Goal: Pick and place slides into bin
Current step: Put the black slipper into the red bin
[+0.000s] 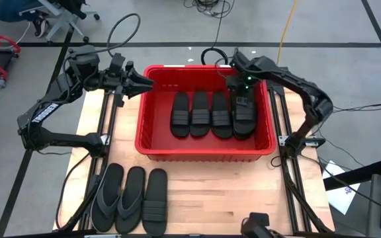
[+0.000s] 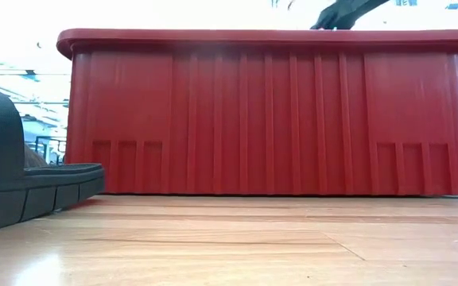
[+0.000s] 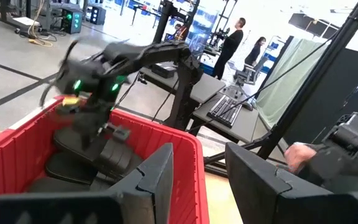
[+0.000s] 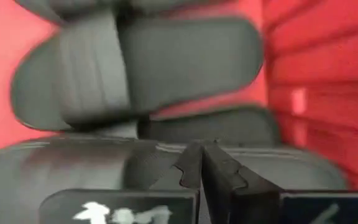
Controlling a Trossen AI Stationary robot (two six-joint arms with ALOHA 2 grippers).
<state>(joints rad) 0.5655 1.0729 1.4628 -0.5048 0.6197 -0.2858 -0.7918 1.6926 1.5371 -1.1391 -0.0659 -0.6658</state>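
Note:
The red bin [image 1: 204, 153] stands mid-table with four black slides side by side on its floor [image 1: 200, 114] and a fifth lying on the rightmost. My right gripper [image 1: 242, 99] is inside the bin at its far right, shut, right above the rightmost slide [image 1: 245, 120]. In the right wrist view its fingertips [image 4: 202, 149] meet over a slide's dark surface [image 4: 73, 168], with another slide [image 4: 142, 68] beyond. My left gripper [image 1: 147, 84] hovers open and empty at the bin's far left rim [image 3: 191, 149]. Two thong slides [image 1: 108, 195] and one band slide [image 1: 155, 201] lie on the table at the near left. My right gripper points down into the bin with its fingers shut over the rightmost slide's far end. I cannot tell whether the fingertips touch it. My left gripper touches nothing.
The bin's tall wall [image 2: 269, 111] fills the low view, with a slide's toe [image 2: 22, 187] at the left. Bare tabletop lies near the bin's right front [image 1: 243, 192]. Beyond the table are desks, people [image 3: 232, 40] and a hand [image 3: 300, 152].

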